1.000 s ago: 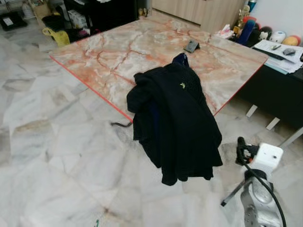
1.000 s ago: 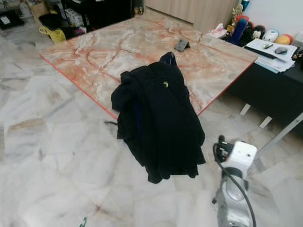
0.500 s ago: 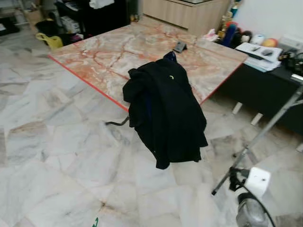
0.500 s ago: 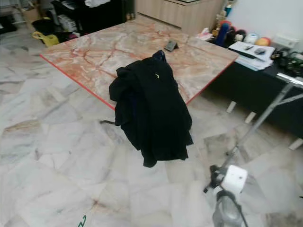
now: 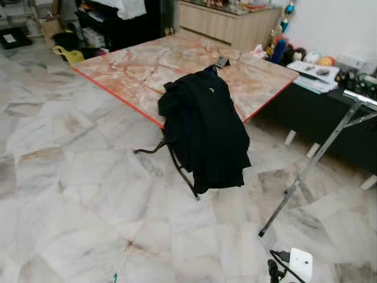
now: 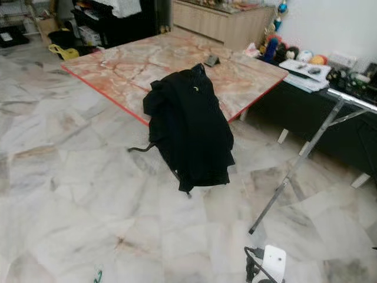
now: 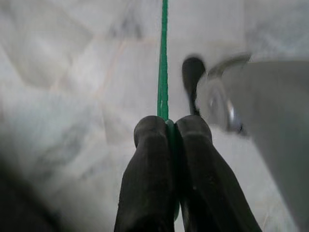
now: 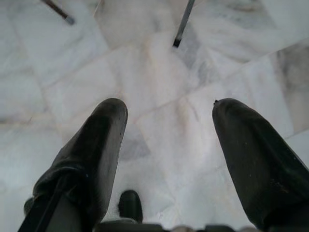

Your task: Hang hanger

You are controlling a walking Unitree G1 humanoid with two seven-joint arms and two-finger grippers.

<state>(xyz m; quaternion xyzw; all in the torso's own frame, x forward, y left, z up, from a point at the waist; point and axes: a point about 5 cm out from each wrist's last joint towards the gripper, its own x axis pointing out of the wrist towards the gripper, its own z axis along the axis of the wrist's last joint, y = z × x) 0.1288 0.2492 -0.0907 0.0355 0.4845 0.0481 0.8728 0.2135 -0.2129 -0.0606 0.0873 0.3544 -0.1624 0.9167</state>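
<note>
Closest in, the left gripper (image 7: 166, 130) is clenched on a thin green hanger (image 7: 163, 72), its 2 black fingers (image 7: 147, 159) pinched tight with the green rod sticking out past them over the pale marble floor (image 5: 76, 194). From the head views only a sliver of that green shows at the bottom edge (image 6: 96, 276). The right gripper (image 8: 169, 140) hangs low with its fingers spread wide and nothing between them, pointing down at the tiles.

Further out, a slanted metal rack leg (image 5: 306, 177) runs up to a silver rail (image 6: 353, 100) on the right, which looks like the likely place to hang it. Beyond that a black jacket (image 5: 203, 132) is draped over a chair (image 5: 177, 168) at the corner of a big marble-topped table (image 5: 147, 62).

My worry is the grip: the rod is thin and held at 1 narrow point, so it could swivel or slip between the pads as the robot walks, leaving the hook facing the wrong way at the rail. The splayed rack leg also sits in its path, and a foot catching it could shake the whole rack. The hook itself is hidden from me.
</note>
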